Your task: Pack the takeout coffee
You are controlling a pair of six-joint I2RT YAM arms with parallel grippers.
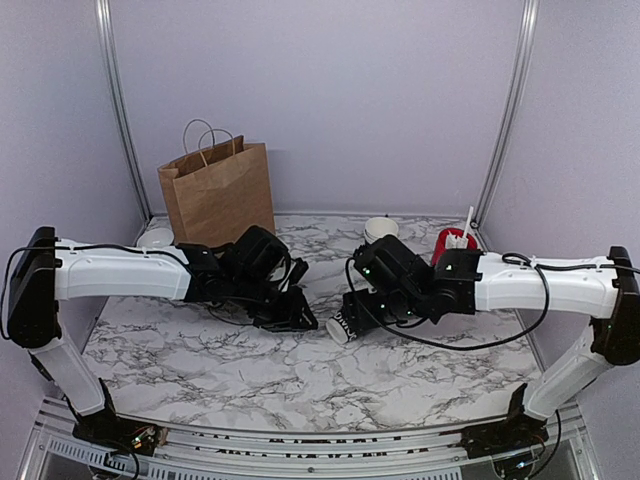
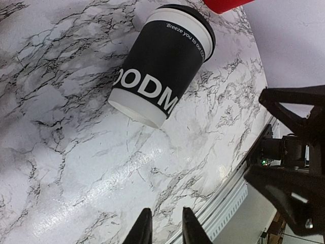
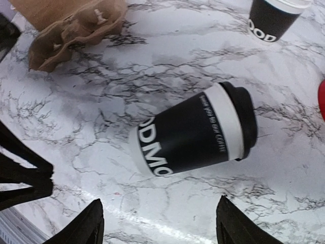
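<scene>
The takeout coffee (image 3: 195, 129) lies on its side on the marble table, a black paper cup with white lettering and a black lid; its lid end points toward the red cup. In the top view only its base end (image 1: 343, 327) shows, under the right wrist. My right gripper (image 3: 160, 216) hangs wide open just short of the cup, and nothing is between its fingers. My left gripper (image 2: 163, 230) faces the cup (image 2: 162, 66) from the other side, close to it. Its fingers stand a narrow gap apart with nothing between them.
A brown paper bag (image 1: 218, 192) stands upright at the back left. A stack of like cups (image 1: 381, 229) and a red cup of white sticks (image 1: 455, 245) stand at the back right. A brown pulp carrier (image 3: 71, 25) lies near the bag. The table's front rail (image 2: 223, 203) is close.
</scene>
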